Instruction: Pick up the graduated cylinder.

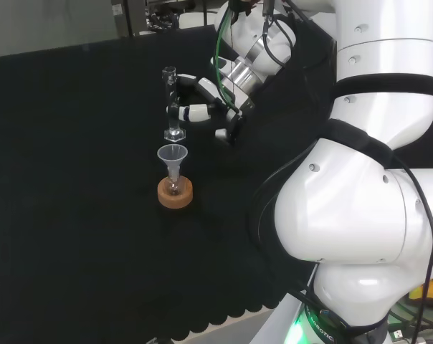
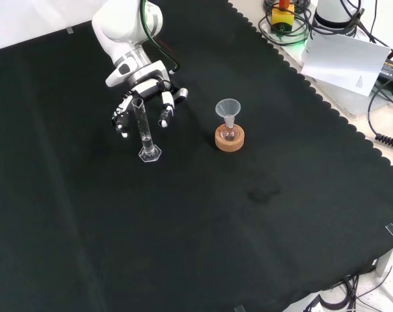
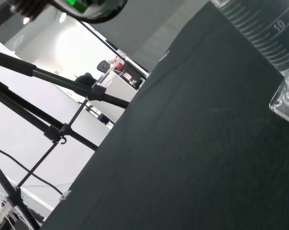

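The graduated cylinder (image 1: 170, 102) is clear glass with a hexagonal foot and stands upright on the black cloth. In the front view the graduated cylinder (image 2: 144, 130) rises between the fingers and the thumb of the hand (image 2: 146, 92). In the head view the hand (image 1: 201, 100) reaches in from the right. Its half-curled fingers (image 1: 186, 112) are at the tube's middle, while the thumb stays well apart to the right. The hand is open around the tube. In the wrist view the cylinder's scale (image 3: 259, 26) and foot (image 3: 286, 101) are close by.
A small flask with a clear funnel (image 1: 172, 155) sits on a cork ring (image 1: 175, 193) just in front of the cylinder; in the front view the cork ring (image 2: 230, 138) lies to its right. Paper (image 2: 344, 60) and cables lie beyond the cloth's scalloped edge (image 2: 326, 104).
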